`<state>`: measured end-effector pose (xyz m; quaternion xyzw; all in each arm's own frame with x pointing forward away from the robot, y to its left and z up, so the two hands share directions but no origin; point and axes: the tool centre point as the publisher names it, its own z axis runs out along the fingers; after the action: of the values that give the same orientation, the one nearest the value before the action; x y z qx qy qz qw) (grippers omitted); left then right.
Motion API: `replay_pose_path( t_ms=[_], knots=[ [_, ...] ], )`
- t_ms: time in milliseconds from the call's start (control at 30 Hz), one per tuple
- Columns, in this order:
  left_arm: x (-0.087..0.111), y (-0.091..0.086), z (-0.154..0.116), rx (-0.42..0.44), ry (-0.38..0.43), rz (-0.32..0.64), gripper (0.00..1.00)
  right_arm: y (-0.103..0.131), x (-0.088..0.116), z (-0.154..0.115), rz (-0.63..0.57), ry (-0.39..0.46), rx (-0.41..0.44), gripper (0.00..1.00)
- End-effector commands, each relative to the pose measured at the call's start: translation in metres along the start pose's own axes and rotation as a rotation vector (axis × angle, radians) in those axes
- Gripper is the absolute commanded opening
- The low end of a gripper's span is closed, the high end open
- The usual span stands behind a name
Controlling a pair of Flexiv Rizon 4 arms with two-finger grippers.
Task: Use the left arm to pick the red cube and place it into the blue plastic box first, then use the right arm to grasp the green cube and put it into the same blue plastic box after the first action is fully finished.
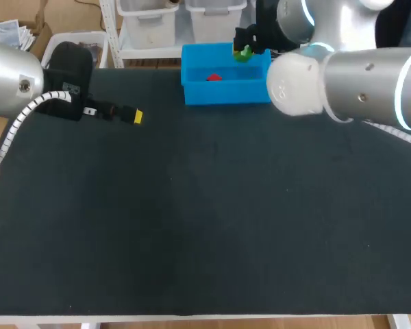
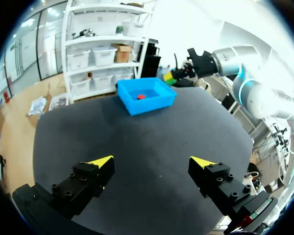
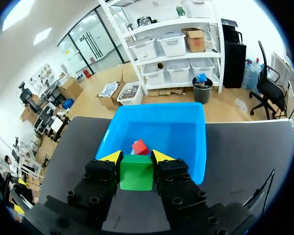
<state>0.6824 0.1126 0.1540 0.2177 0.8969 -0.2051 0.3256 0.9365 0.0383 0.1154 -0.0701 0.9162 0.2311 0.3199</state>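
Note:
The blue plastic box (image 1: 226,88) stands at the table's far edge, and the red cube (image 1: 214,77) lies inside it. My right gripper (image 1: 245,48) hovers over the box's far right rim, shut on the green cube (image 1: 244,53). From the right wrist, the green cube (image 3: 136,172) sits squarely between the fingers of the right gripper (image 3: 136,156), with the red cube (image 3: 140,146) and the box (image 3: 183,134) just ahead and below. My left gripper (image 1: 127,115) stands open and empty over the table's far left. The left wrist view shows the left gripper (image 2: 154,161) wide apart, the box (image 2: 146,95) far ahead.
The dark table (image 1: 205,219) spreads wide in front of the box. My right arm (image 1: 356,79) reaches across the far right corner, close beside the box.

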Motion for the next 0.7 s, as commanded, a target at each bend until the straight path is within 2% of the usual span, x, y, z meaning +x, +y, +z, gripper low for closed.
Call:
replay_pose_path(
  t_ms=[33, 700],
  knots=[
    [0.001, 0.002, 0.000, 0.008, -0.003, 0.002, 1.00, -0.006, -0.015, 0.023, 0.001, 0.043, -0.026, 0.00],
    [0.001, 0.002, 0.000, 0.008, -0.003, 0.002, 1.00, -0.016, -0.013, 0.043, 0.019, 0.051, -0.072, 0.00]
  ],
)
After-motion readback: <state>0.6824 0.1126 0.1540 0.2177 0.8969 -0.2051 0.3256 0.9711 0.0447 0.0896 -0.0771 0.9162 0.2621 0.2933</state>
